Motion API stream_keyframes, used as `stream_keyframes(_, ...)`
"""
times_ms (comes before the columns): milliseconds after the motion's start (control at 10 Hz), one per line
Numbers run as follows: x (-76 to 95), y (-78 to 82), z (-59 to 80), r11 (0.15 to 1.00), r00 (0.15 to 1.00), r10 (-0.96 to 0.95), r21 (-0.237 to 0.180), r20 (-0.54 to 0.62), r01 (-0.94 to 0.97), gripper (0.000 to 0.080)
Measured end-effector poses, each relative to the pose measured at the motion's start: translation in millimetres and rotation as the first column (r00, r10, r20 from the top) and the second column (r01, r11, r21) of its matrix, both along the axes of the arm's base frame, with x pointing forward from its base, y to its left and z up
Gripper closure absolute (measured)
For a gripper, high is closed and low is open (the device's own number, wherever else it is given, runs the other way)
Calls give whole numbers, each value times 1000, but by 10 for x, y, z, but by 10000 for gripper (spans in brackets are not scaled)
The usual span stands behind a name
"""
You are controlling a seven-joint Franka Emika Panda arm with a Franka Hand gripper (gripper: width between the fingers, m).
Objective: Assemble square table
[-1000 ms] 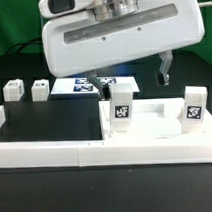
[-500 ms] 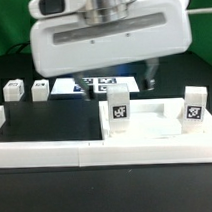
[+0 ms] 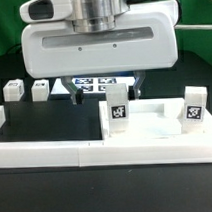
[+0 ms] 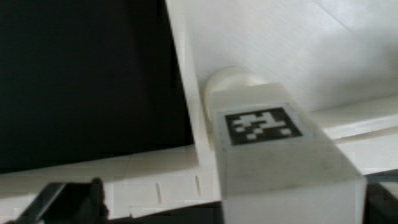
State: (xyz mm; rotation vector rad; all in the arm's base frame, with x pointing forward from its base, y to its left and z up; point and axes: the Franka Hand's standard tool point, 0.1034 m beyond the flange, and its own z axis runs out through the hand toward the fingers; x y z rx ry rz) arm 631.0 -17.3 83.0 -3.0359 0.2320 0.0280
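Note:
The white square tabletop [image 3: 147, 120] lies at the exterior view's right with two tagged white legs standing in it, one at its near left corner [image 3: 118, 104] and one at its right [image 3: 194, 106]. Two more small white legs [image 3: 11, 90] [image 3: 39, 90] stand loose at the far left. My gripper [image 3: 106, 92] hangs open and empty just above and behind the left standing leg, with its dark fingers [image 3: 136, 88] spread wide. In the wrist view that leg [image 4: 267, 130] rises close between the fingers [image 4: 71, 200] of the gripper [image 4: 222, 208], beside the tabletop rim [image 4: 196, 40].
A long low white border rail [image 3: 46, 149] runs along the front of the black mat [image 3: 49, 116]. The marker board [image 3: 91, 85] lies flat behind, partly under my hand. A green backdrop stands behind the table.
My gripper has moved toward the exterior view's left, from over the tabletop's middle to over the left standing leg. That leg has shifted slightly left; the other legs and tabletop have not moved.

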Motion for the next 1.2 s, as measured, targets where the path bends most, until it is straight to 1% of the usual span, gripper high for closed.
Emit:
stream_keyframes(100, -1, 0, -1, 1000, 1000, 0, 0, 0, 0, 150)
stream_keyframes(200, -24, 33, -26, 1000, 1000, -3, 1, -4, 3, 150)
stream_keyframes(300, -166, 158, -138, 1000, 999, 4, 11, -36, -4, 150)
stream_keyframes(400, -165, 182, -95, 1000, 998, 11, 17, -63, -10, 150)
stream_keyframes(500, -122, 172, -71, 1000, 999, 3, 16, -50, -2, 150)
stream_keyframes(700, -136, 183, -82, 1000, 999, -6, 16, -54, 7, 412)
stream_keyframes(800, -139, 192, -83, 998, 996, -60, 16, -61, 61, 412)
stream_keyframes(900, -139, 198, -83, 993, 991, -117, 15, -68, 118, 511)
stream_keyframes(1200, -137, 217, -82, 950, 947, -309, 10, -90, 311, 511)
